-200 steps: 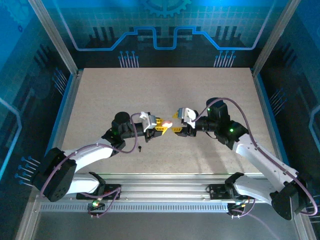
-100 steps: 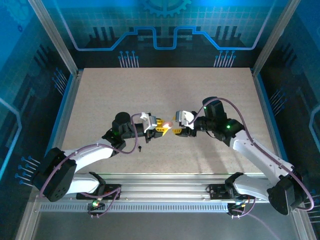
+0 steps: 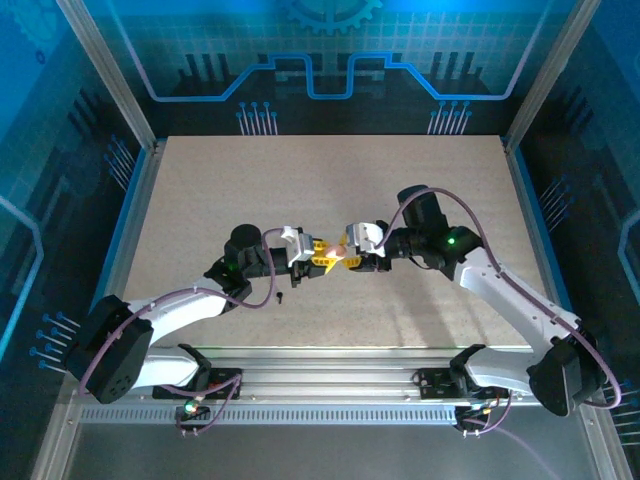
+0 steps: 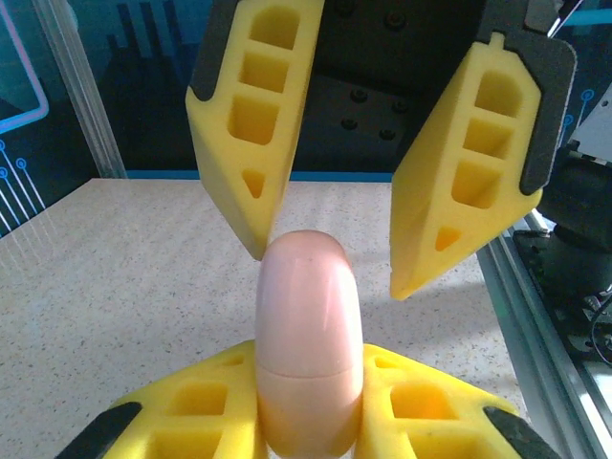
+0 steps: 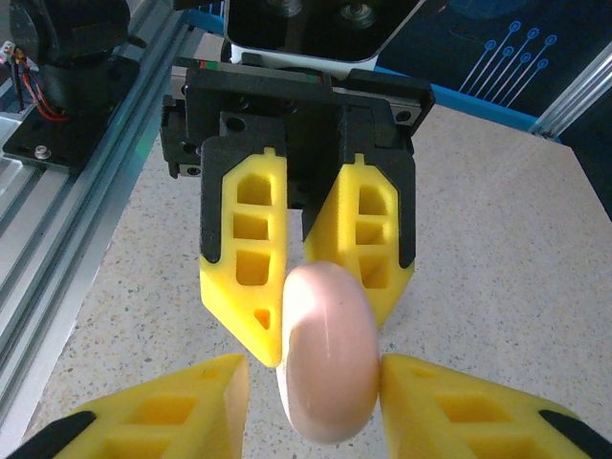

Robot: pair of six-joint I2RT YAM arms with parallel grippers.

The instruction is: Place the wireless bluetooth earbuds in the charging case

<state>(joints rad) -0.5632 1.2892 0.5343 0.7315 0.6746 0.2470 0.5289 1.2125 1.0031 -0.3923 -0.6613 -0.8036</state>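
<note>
Overhead, speckled beige tabletop (image 3: 330, 180) sits inside blue-lit walls (image 3: 330, 45).

This is a robotics lab test cell. A speckled beige tabletop (image 3: 330, 180) sits inside a frame of bare aluminium posts (image 3: 105, 70), walled by blue panels printed with circuit traces and a gear (image 3: 330, 50). Two white-and-black robot arms, one on the left (image 3: 170, 310) and one on the right (image 3: 510, 300), trailing purple cables (image 3: 480, 225), are bolted to a slotted aluminium rail (image 3: 330, 385) at the near edge.
</note>
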